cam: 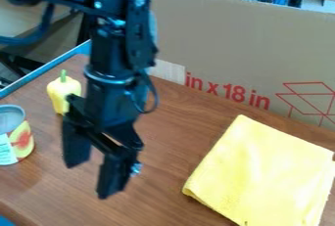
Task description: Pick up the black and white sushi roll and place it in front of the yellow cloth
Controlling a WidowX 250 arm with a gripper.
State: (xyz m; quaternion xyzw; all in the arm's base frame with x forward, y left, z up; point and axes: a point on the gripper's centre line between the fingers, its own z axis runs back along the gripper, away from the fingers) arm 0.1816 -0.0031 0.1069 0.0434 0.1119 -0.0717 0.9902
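A brown worktop (167, 139) spreads beneath everything, with a cardboard panel (235, 49) standing along its far side. The folded yellow cloth (265, 176) lies flat at the right. Left of it hangs the black gripper (92, 178), its fingers wide apart with nothing between them. A can (19, 142) stands at the left edge, and a yellow pepper (62, 92) with a green stem sits beyond it, far left

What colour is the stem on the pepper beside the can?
Green; the camera view shows the stem best, atop the yellow pepper.
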